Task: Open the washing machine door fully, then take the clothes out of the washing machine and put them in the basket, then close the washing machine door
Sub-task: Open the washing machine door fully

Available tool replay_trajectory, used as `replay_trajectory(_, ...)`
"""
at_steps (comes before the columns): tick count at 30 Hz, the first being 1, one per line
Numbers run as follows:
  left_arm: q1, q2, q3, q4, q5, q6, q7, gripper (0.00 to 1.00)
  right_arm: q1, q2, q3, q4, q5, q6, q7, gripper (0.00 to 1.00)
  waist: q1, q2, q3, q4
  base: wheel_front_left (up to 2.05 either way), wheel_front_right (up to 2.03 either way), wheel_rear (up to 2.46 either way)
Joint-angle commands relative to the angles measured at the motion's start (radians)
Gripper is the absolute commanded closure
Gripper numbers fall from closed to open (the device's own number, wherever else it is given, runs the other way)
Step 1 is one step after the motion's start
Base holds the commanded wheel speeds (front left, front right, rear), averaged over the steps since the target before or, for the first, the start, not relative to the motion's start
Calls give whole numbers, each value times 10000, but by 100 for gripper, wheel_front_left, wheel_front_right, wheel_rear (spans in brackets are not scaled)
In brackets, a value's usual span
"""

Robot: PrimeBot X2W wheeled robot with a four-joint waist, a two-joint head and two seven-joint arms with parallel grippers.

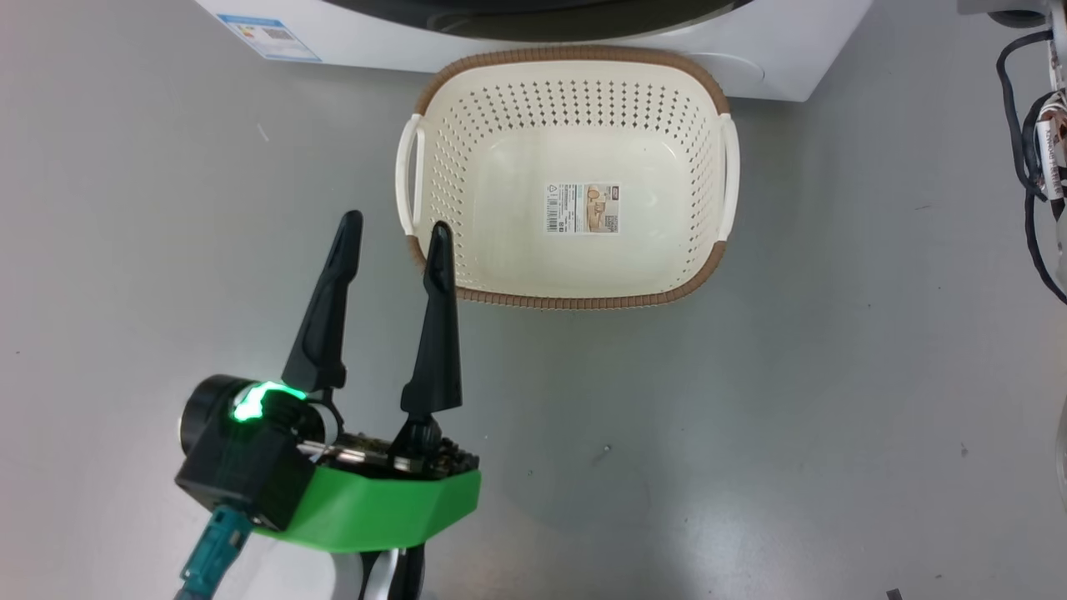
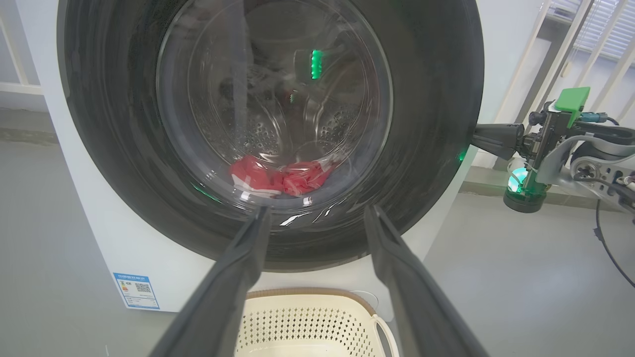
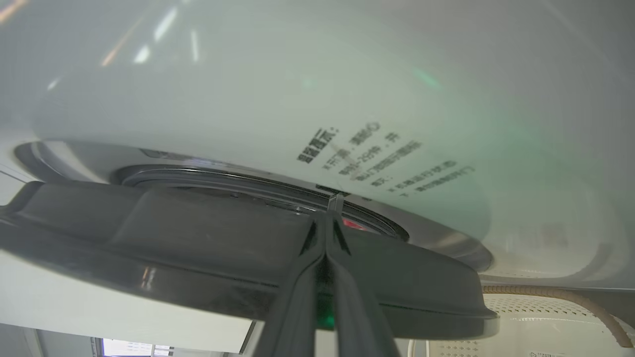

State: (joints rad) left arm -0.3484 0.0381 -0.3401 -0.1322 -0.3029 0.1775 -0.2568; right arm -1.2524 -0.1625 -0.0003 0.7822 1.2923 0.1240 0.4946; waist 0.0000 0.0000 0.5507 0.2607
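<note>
Head view: the basket (image 1: 583, 302) sits empty on the grey floor (image 1: 750, 417) at upper centre, right in front of the washing machine (image 1: 792, 50), whose base runs along the top edge. The left gripper (image 1: 396, 225) is at lower left, fingers spread, holding nothing, one fingertip overlapping the basket's lower-left rim in the picture. Left wrist view: the door (image 2: 421, 124) takes up most of the frame and looks closed against the white front, or barely cracked; cannot tell which. The red clothes (image 2: 283, 178) lie low in the drum behind the glass, just above centre. The right gripper (image 2: 488, 139) comes in from the right edge, fingers pressed together, tip at the door's right rim. Right wrist view: the clenched fingers rise from bottom centre, with their tips poked into the gap between the dark door rim and the white front; nothing is pinched between them, and a sliver of red shows through the gap. Judged step: the first one, opening the door, with nothing taken out yet. The next move likely needs the right gripper to hook the rim and swing the door wide, clear of the basket, before the released left gripper reaches in for the clothes.
</note>
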Motion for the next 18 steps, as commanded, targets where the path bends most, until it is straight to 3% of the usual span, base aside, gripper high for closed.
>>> replay_trajectory(1, -67, 122, 264, -313, -33, 111, -49, 0, -287, 238, 38, -184, 10, 67, 198, 100, 0, 0, 17, 11, 0, 0, 0)
replay_trajectory(18, -66, 122, 240, -175, -64, 64, -49, 0, -498, 421, 322, 56, 242, 67, 1142, 100, 0, 0, -51, 41, 0, 0, 0)
